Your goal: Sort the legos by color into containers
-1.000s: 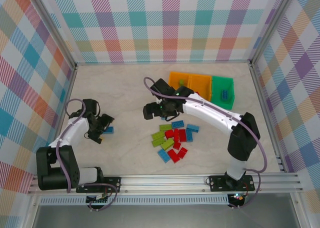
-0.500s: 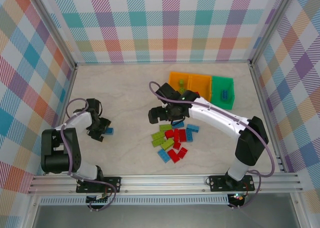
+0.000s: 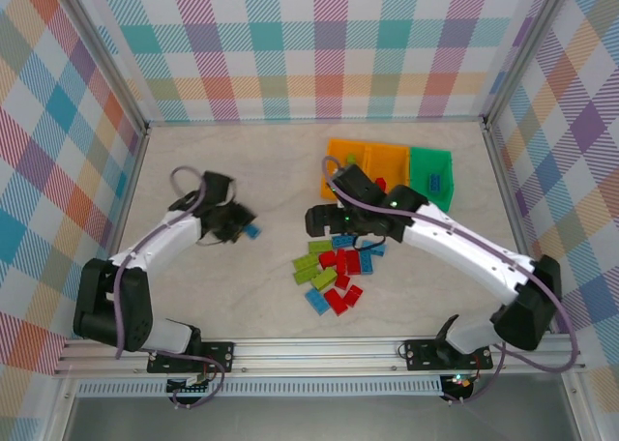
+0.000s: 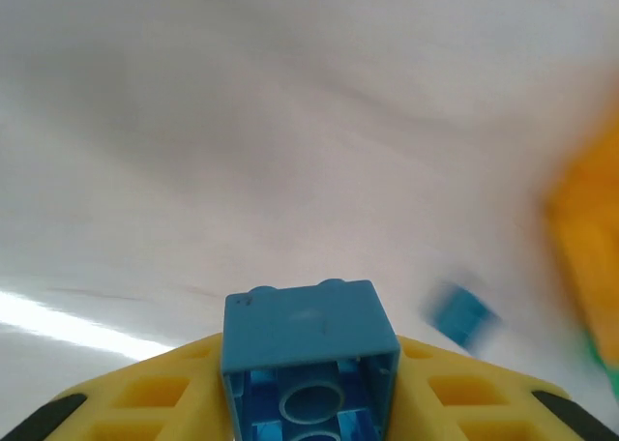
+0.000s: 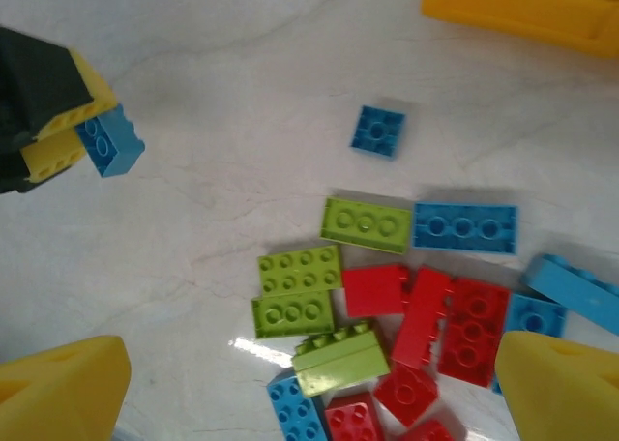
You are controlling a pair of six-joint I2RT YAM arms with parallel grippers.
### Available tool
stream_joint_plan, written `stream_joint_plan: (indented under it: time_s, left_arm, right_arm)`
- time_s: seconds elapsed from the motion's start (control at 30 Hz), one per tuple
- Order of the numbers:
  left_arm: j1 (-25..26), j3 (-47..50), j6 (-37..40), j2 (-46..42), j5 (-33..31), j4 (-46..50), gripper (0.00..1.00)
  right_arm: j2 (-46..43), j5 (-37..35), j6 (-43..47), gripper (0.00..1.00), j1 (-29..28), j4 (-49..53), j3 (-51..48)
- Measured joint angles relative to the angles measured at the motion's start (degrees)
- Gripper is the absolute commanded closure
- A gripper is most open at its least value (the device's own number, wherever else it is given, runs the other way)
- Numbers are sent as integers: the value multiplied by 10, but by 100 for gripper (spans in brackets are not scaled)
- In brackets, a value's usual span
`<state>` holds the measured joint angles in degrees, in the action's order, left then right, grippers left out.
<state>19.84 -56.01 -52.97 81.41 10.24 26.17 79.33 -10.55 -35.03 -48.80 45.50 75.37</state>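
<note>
My left gripper (image 3: 242,225) is shut on a small blue brick (image 3: 252,232), held off the table left of centre. In the left wrist view the blue brick (image 4: 309,335) sits between the yellow fingers (image 4: 145,397), hollow underside toward the camera. The right gripper (image 3: 324,219) hangs open above the pile of legos (image 3: 338,267), its yellow fingertips (image 5: 58,393) wide apart over red, lime and blue bricks (image 5: 377,296). The containers stand at the back right: two orange bins (image 3: 334,151) (image 3: 387,150) and a green bin (image 3: 430,154) with a blue brick (image 3: 435,182) inside.
One blue brick (image 5: 378,131) lies alone on the table, between the pile and the orange bin (image 5: 513,6). The left gripper with its blue brick (image 5: 109,141) shows at the left of the right wrist view. Metal rails and plaid walls fence the table.
The left gripper has closed on the blue brick and carried it up and right toward the table's centre. The right gripper has shifted right, over the pile's upper edge.
</note>
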Motion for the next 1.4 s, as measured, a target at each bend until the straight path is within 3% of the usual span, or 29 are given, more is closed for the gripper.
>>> stream_joint_plan:
  time_s: [0.13, 0.27, 0.6, 0.83, 1.03, 1.17, 1.4]
  left_arm:
    - [137, -163, 23, 74, -9, -46, 64]
    - [208, -291, 40, 187, -12, -70, 66]
    - [295, -676, 95, 508, -35, -53, 65]
    - [324, -897, 165, 675, -83, -56, 64]
    - [318, -957, 188, 749, -115, -111, 51]
    - [313, -976, 196, 775, -125, -133, 28]
    - [310, -971, 198, 756, -108, -126, 29]
  right_arm:
    - [-90, -36, -35, 3, 50, 3, -63]
    - [-190, -75, -69, 3, 97, 18, -116]
    - [-329, -132, -138, 3, 122, 63, -186]
    - [-382, -137, -170, 3, 122, 89, -221]
    - [-382, -137, -170, 2, 122, 102, -221]
    - [-390, -132, -170, 2, 122, 108, -221]
    - [-395, -130, -170, 1, 122, 112, -221]
